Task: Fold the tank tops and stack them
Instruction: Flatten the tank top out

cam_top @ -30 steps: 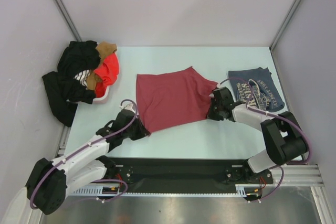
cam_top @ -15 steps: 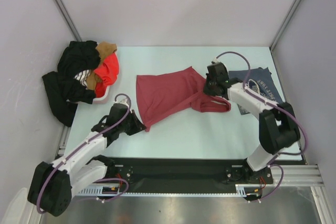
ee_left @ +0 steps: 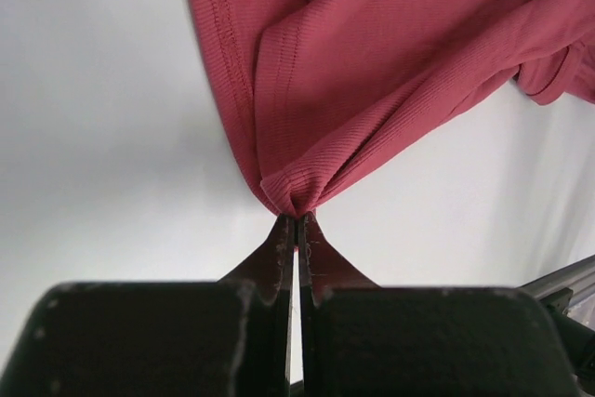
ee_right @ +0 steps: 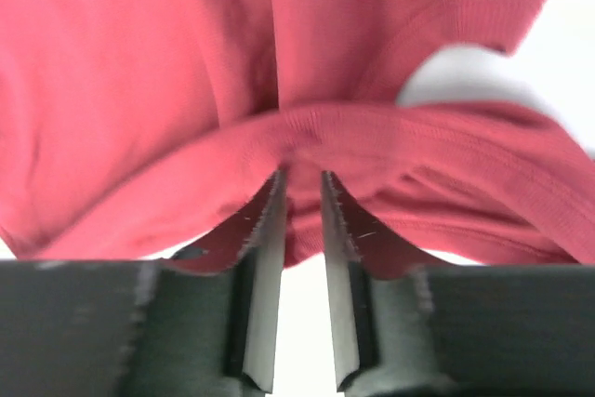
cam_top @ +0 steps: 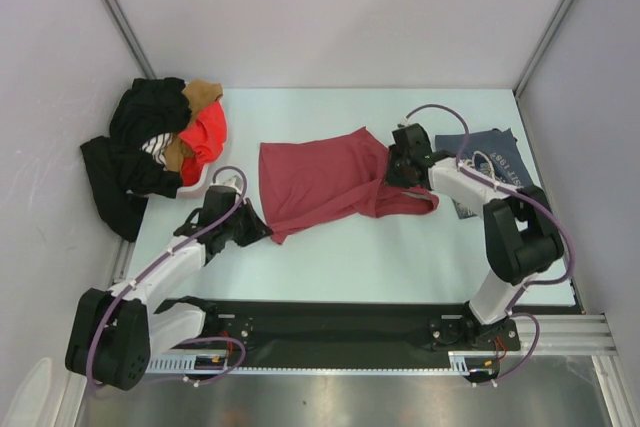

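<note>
While the left arm lies low along the table [cam_top: 400, 257], left gripper [ee_left: 296, 220] clamped tight on the near corner of the maroon tank top [cam_top: 325, 182], the right arm bends inward, right gripper [ee_right: 302, 178] nearly closed, just over its bunched strap end beside the blue-grey tank top [cam_top: 500, 175].

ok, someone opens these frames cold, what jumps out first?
The maroon tank top lies mid-table, pinched at one end. The left gripper is clamped on its near-left corner and the right gripper is slightly open over the strap end at the right. Next come the heap of black and orange-red clothes at the far-left edge, and the blue-grey tank top at far right, partly under the right arm.
</note>
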Robot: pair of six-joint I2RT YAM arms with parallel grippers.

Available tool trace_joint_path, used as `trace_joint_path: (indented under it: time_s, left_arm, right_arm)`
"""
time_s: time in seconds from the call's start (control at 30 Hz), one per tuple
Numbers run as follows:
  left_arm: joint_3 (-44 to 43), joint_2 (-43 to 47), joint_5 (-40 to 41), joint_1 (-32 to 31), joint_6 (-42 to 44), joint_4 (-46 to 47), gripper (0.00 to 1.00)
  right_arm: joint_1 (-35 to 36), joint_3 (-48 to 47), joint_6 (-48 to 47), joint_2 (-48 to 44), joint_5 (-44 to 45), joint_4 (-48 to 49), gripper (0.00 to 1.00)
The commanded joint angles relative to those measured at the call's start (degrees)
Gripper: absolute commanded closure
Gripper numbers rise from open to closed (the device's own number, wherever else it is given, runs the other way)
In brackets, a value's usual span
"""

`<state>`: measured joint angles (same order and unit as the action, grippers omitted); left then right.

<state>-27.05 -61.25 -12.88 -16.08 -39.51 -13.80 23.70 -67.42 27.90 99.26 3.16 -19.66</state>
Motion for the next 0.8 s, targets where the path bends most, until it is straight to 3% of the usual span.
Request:
trace_joint_path:
  time_s: [0.0,0.1,0.3,0.77]
  left_arm:
    - [-2.48,-1.14,-1.70,1.05,2.15,2.29,1.00]
    - [-3.10,-2.11,-2.05,1.40,2.50,2.55,1.00]
    - [-3.45,-2.56,-2.50,2.01,3.03,2.64,1.00]
    - [-3.45,-1.06,-2.67,2.45,3.65,1.50,1.00]
  right_arm:
    - [-0.15,4.73,-1.09,-6.36,-2.63,4.27,0.76]
    - [-0.06,5.63,-1.09,-5.67,-6.31,4.28,0.75]
    - [2.31,8.18,-1.09,-5.31,-7.99,7.17,0.59]
    - [2.84,5.72,-0.39,1.01,-9.13,8.32,0.61]
